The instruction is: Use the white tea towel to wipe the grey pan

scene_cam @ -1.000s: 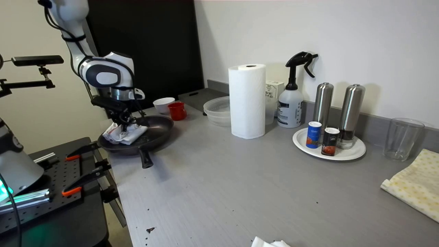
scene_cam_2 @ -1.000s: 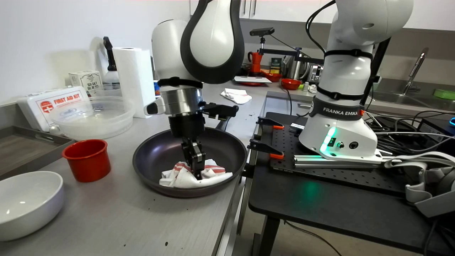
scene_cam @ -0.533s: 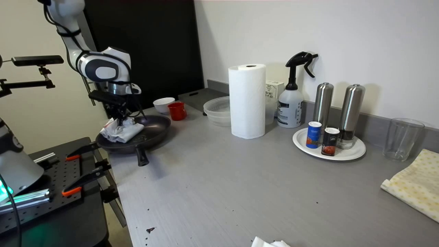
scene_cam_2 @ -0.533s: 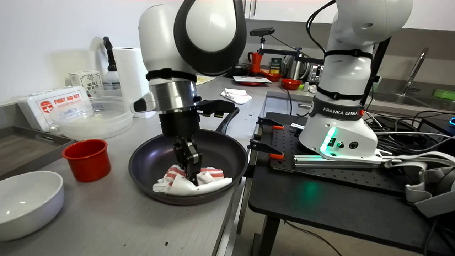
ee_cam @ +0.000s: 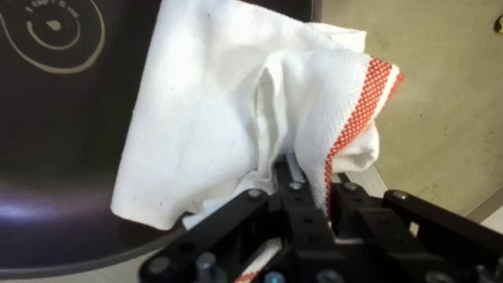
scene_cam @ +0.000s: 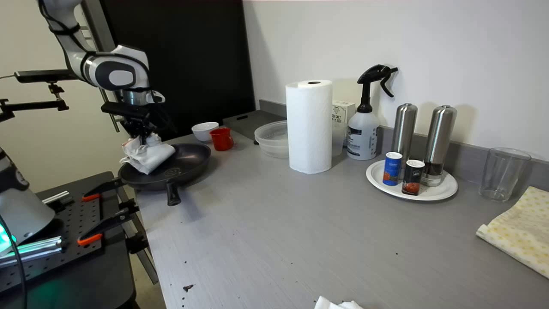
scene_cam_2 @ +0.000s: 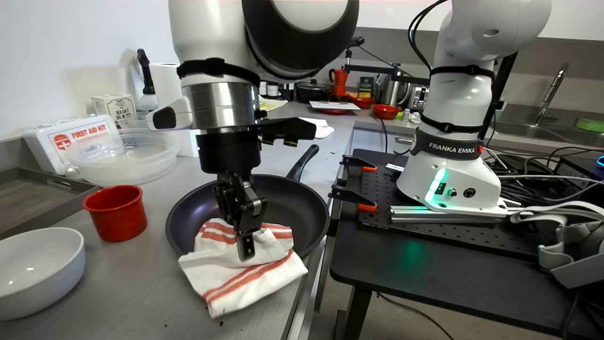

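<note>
Over the grey pan (scene_cam_2: 295, 208), toward the side away from its black handle (scene_cam_2: 302, 163), the gripper (scene_cam_2: 246, 250) points down, clenched on the white tea towel (scene_cam_2: 245, 281). Towel is right at the hand: pinched between the fingers, bunched around their tips, the rest spreading out below and to the sides. Red stripes on it. Part of it is over the pan's inside; a big flap goes out past the pan's rim, overlapping the counter (scene_cam_2: 118, 297) in an exterior view. I can't tell whether that flap touches the counter, or how much cloth touches the pan. Wrist view: a striped fold juts past the pan's rim, close by the fingers.

Around the pan: red cup (scene_cam_2: 115, 215) near it, apart; white bowl (scene_cam_2: 40, 271) apart from it too; clear plastic tub (scene_cam_2: 127, 165) farther off from the pan than the cup. Well apart from the pan: paper towel roll (scene_cam: 309, 126), spray bottle (scene_cam: 362, 139), white plate (scene_cam: 376, 174) with canisters (scene_cam: 392, 169).
</note>
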Available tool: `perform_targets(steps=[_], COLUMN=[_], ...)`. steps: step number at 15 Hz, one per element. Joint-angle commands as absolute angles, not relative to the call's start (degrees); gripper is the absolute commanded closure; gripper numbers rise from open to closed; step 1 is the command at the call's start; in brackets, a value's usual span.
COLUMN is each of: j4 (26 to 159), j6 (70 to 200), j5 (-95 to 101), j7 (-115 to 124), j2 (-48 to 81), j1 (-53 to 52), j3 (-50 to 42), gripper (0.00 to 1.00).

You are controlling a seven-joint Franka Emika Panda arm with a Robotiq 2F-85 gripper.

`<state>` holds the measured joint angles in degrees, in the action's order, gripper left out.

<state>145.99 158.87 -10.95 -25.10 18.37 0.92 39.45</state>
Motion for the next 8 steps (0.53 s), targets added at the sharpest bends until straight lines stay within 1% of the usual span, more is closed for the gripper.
perform_targets(steps=[1, 8], j4=[145.85, 144.78], j6=[157.74, 156.74], j5=[-10.48, -1.77], j7=[-21.54, -8.71], j2=[14.54, 7.49], j1=[-3.7, -16.45], j3=[39.36, 33.8], gripper=[0.97, 0.97])
